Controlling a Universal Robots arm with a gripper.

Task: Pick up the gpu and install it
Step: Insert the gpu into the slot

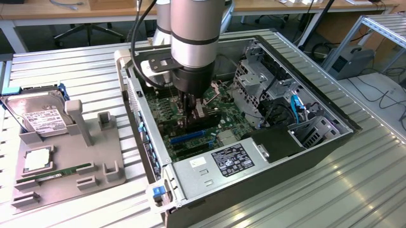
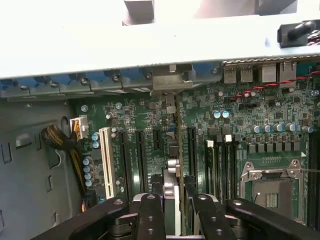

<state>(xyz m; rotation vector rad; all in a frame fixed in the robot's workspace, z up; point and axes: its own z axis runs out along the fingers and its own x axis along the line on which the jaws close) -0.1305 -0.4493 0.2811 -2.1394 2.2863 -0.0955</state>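
Claw [image 2: 172,210]: black fingers [image 2: 150,215] closed narrow on the upper edge of the gpu [image 2: 172,170], seen edge-on in the wrist view; lowered inside the open computer case [image 1: 317,114] on the arm [image 1: 193,33].

Gpu: held upright, board plane vertical, thin edge toward the wrist camera. Long axis parallel to the expansion slots, running from the claw toward the case's rear wall with its blue slot clips [image 2: 55,82]. End bracket apparently at that rear wall, though hard to confirm. In the exterior view, dark card [image 1: 190,124] directly under the claw, above the blue slot [image 1: 188,137].

Motherboard [image 2: 240,110]: green, carrying black slots, one white slot [image 2: 105,160], an empty CPU socket [image 2: 272,187] and RAM slots [image 2: 220,160].

Progress: pick-up done; card brought over the slot row and lined up with it. Seating not confirmed; judged at or just short of insertion, with pressing home and release outstanding.

Surroundings: power supply with label [image 1: 231,160] at the case's near end; drive cage [image 1: 254,80]. Grey parts holder [image 1: 70,156] on the slatted metal table [image 1: 355,190], at the exterior view's left, holding a hard drive [image 1: 39,116], a CPU [image 1: 38,160] and a RAM stick [image 1: 54,175].
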